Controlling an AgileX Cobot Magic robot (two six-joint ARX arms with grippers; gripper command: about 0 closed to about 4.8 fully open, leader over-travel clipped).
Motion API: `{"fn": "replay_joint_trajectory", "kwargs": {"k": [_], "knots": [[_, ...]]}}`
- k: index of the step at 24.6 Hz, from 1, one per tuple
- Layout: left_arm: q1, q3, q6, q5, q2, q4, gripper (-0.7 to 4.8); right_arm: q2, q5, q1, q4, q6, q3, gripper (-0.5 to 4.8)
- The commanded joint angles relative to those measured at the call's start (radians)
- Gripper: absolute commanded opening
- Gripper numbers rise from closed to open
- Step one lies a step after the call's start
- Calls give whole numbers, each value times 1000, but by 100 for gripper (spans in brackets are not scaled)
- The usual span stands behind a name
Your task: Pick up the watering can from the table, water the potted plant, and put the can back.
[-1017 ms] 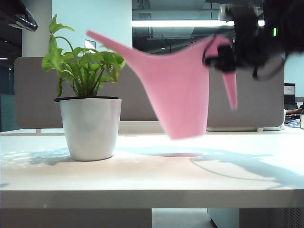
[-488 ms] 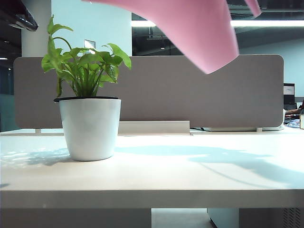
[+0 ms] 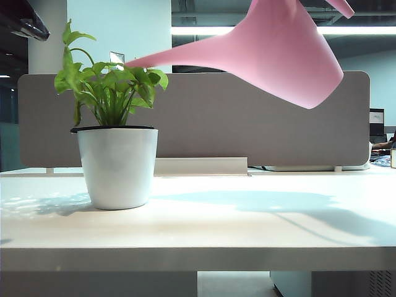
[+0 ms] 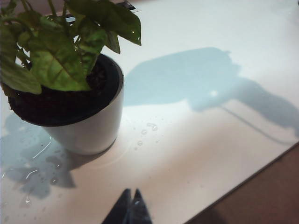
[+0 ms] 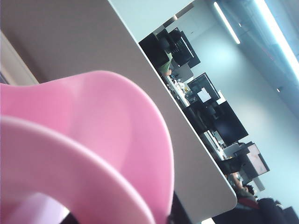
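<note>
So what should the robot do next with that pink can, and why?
Probably tip the watering can a little further: it hangs tilted in the air, its spout tip just above the potted plant's leaves. The right gripper holding it is out of view; the left gripper rests shut beside the pot.

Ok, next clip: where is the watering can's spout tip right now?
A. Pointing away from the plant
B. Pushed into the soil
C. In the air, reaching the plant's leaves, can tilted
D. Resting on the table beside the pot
C. In the exterior view the watering can hangs tilted above the table, its spout tip at the upper leaves of the potted plant.
</note>
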Motion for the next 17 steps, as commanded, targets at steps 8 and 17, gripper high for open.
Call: {"fn": "replay_joint_trajectory", "kwargs": {"k": [8, 17], "knots": [[2, 5, 5, 0, -2, 13, 3, -10, -21, 47, 78, -209, 16, -6], [2, 5, 5, 0, -2, 13, 3, -8, 31, 48, 34, 21, 14, -6]]}}
